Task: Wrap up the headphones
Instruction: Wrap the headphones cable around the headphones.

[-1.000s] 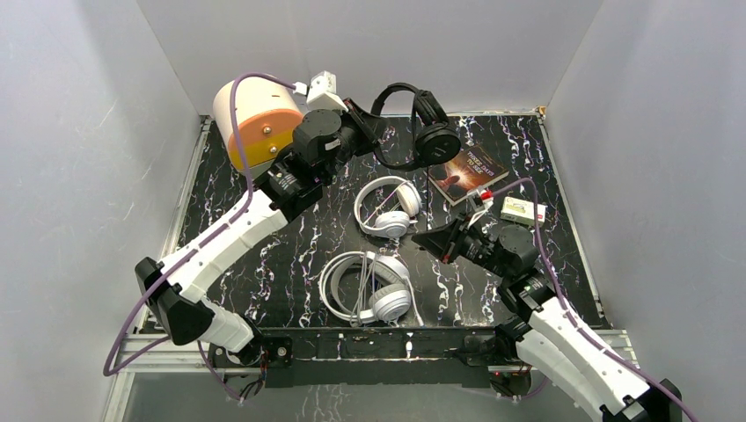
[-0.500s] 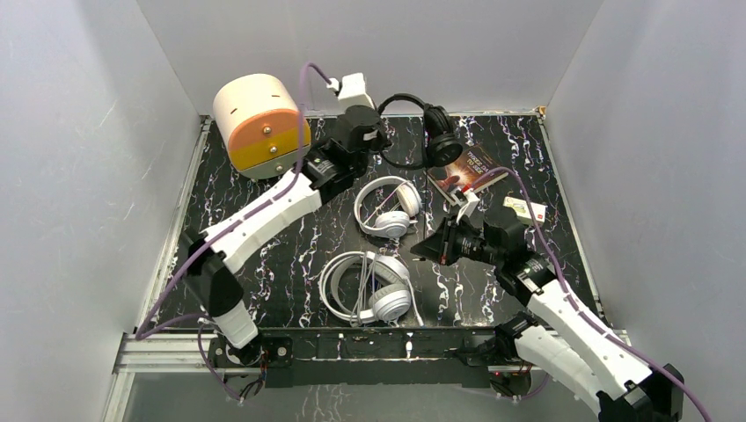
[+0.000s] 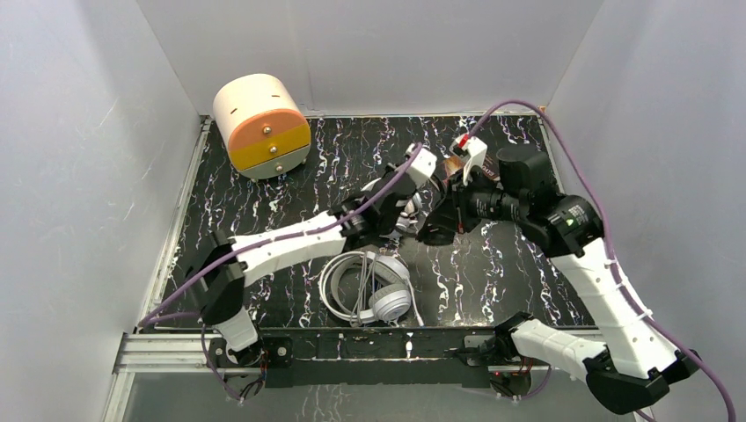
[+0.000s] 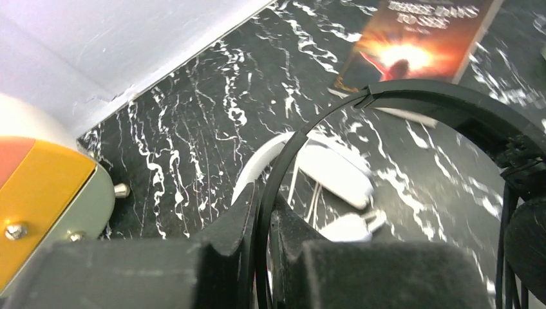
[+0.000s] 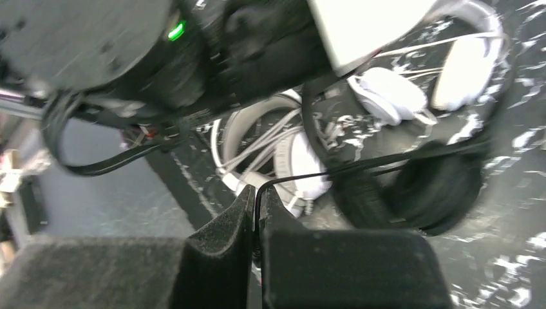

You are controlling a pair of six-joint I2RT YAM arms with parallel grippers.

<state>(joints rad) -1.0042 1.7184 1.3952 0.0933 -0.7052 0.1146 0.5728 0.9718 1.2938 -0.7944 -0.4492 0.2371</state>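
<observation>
The small black headphones (image 3: 434, 230) hang in mid-table between my two grippers. My left gripper (image 4: 265, 203) is shut on their thin black headband (image 4: 438, 103); it shows in the top view (image 3: 406, 208) too. One black ear cup (image 4: 525, 244) hangs at its right. My right gripper (image 5: 257, 193) is shut on their thin black cord, next to an ear cup (image 5: 438, 193); in the top view it (image 3: 444, 220) sits close to the left one. The slimmer white pair (image 4: 335, 170) lies under them. The big white pair (image 3: 369, 286) lies near the front.
A round cream and orange drawer drum (image 3: 261, 123) stands at the back left. A book (image 4: 418, 45) lies at the back right, mostly hidden by my right arm in the top view. White walls enclose the black marbled table (image 3: 264, 193).
My left arm carried the black headphones from the back of the table down to mid-table, over the slimmer white pair. My right arm rose, close to them.
</observation>
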